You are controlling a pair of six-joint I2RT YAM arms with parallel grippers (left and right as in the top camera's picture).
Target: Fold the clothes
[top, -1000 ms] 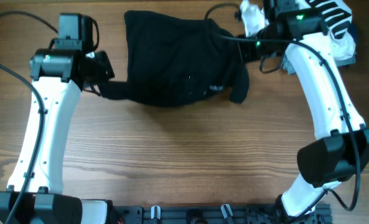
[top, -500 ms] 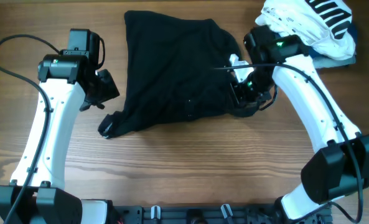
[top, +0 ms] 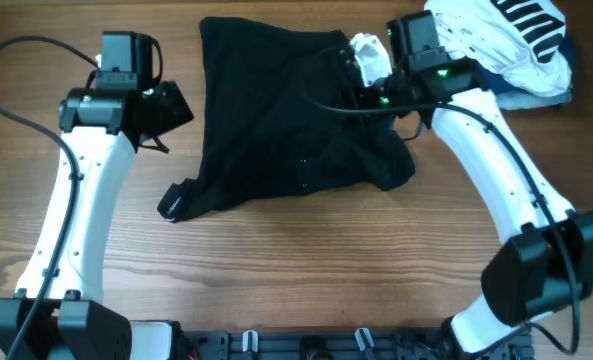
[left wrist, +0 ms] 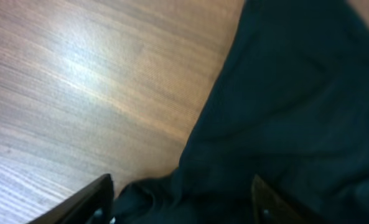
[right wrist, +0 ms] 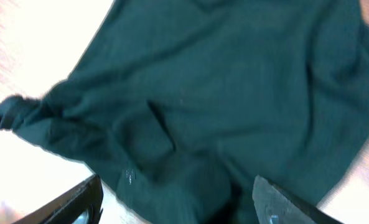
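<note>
We see left tool [left wrist: 181, 183] wide open, empty, just beside black clothes [top: 286, 120] on worktop [top: 296, 260]; right tool [right wrist: 177, 183] also wide open, empty, over clothes' upper-right part.

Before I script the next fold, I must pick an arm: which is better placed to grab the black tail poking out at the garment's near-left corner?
Left, probably. The left fingers hover open just off the black garment's left edge, on the tail's side; the right fingers sit over its far-right corner.
</note>
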